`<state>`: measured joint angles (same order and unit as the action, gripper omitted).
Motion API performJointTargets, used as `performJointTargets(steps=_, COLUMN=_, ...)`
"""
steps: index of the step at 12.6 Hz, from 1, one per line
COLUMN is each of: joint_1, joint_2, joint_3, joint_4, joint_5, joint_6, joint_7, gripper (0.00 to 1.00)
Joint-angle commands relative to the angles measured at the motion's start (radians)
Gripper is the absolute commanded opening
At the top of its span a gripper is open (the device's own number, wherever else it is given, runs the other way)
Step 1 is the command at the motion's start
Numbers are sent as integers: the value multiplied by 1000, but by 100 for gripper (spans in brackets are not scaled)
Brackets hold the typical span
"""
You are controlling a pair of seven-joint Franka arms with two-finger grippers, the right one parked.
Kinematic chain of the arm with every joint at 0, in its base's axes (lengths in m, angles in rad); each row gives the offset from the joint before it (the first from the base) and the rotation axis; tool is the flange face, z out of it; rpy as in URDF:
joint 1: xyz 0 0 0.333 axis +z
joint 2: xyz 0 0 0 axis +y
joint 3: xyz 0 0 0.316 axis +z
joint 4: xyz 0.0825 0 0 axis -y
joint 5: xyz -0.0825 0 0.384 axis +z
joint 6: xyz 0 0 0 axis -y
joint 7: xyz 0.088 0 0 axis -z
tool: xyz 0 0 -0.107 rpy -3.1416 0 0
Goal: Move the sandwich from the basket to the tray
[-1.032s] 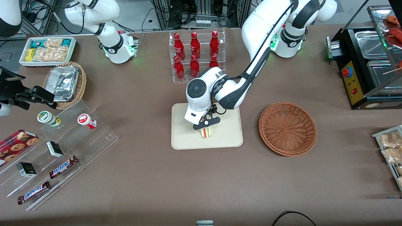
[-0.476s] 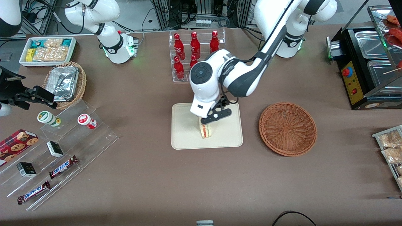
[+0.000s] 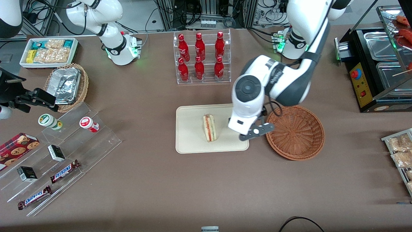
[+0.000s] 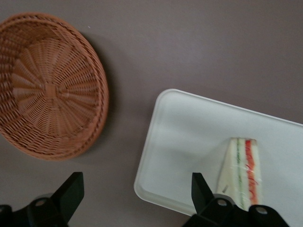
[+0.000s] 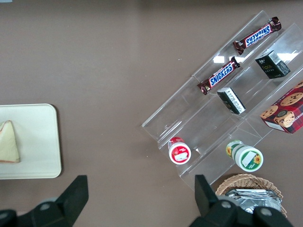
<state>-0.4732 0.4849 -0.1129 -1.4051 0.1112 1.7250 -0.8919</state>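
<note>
Risen open hand [image 3: 254, 133] left sandwich [image 3: 209, 127] on tray [image 3: 190, 141].

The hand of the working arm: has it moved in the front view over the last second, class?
Yes. The hand, open, has left the sandwich on the tray and gone sideways to the tray's edge nearest the basket.

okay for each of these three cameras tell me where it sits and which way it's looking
Front view: high above the table's front edge, looking down at both arms; the open hand hangs between tray and basket.
Left wrist view: on the working arm, looking down past its fingertips at basket, tray, sandwich.
Right wrist view: on the parked arm, looking down at the snack shelf.
All three show the tray.
</note>
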Motion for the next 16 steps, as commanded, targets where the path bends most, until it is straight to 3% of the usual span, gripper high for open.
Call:
performJointTargets(steps=1, joint_1=86, joint_2=-107, joint_3=-10, joint_4=-115, joint_5=-54, joint_6=-7, joint_7=150, gripper=100)
performJointTargets(steps=7, joint_1=266, joint_2=-244, joint_3=-10, joint_4=-207, joint_5=-107, joint_6=-100, joint_7=436, gripper=100)
performJointTargets(steps=16, joint_1=424, joint_2=-465, joint_3=-14, joint_4=-268, joint_5=-105, joint_6=-280, joint_7=711, gripper=100)
